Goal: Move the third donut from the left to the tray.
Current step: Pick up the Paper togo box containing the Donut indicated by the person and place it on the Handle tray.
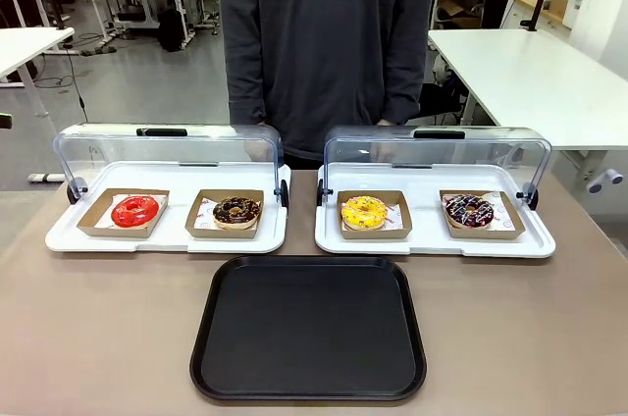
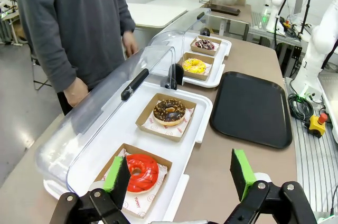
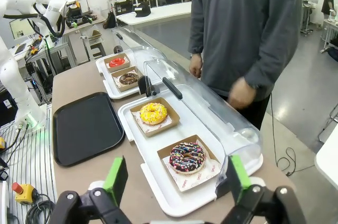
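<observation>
Judging by the layout, I had nothing done yet: the third donut (image 1: 364, 211) sat in its cardboard holder (image 1: 397, 231), the tray (image 1: 309, 328) held nothing, and my left gripper (image 2: 179, 173) and right gripper (image 3: 177, 179) hung wide open, empty.

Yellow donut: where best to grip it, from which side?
Probably down across the ring of the yellow donut, or the near rim of its cardboard holder. Come from above or the robot's side: the clear lid stands raised behind, and the holder lies flat, open-topped.
</observation>
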You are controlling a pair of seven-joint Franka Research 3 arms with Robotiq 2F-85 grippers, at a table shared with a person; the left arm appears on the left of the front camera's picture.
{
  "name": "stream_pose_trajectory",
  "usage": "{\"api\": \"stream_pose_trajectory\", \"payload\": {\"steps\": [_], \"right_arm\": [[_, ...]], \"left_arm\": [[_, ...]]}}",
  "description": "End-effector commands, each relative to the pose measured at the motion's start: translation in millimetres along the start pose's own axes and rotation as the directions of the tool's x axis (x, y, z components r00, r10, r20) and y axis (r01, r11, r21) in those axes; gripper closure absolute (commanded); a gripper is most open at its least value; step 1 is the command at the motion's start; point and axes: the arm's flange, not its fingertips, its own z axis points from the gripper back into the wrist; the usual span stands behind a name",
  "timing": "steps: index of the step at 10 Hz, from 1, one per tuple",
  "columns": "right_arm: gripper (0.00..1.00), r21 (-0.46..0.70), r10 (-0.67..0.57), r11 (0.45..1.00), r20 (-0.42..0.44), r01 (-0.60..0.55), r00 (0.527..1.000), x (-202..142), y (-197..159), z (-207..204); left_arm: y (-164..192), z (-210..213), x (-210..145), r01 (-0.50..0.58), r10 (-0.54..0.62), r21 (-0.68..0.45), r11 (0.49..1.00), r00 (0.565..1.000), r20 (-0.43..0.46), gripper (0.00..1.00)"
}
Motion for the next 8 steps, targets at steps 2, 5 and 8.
{"api": "stream_pose_trajectory", "payload": {"steps": [2,5,8], "right_arm": [[0.00,0.003,0.013,1.000,0.021,-0.013,1.000,2.3,-1.0,-0.5],[0.00,0.003,0.013,1.000,0.021,-0.013,1.000,2.3,-1.0,-0.5],[0.00,0.003,0.013,1.000,0.021,-0.013,1.000,2.3,-1.0,-0.5]], "left_arm": [[-0.9,0.1,0.4,0.002,-0.002,-0.001,1.000,1.000,0.006,0.00],[-0.9,0.1,0.4,0.002,-0.002,-0.001,1.000,1.000,0.006,0.00],[-0.9,0.1,0.4,0.002,-0.002,-0.001,1.000,1.000,0.006,0.00]]}}
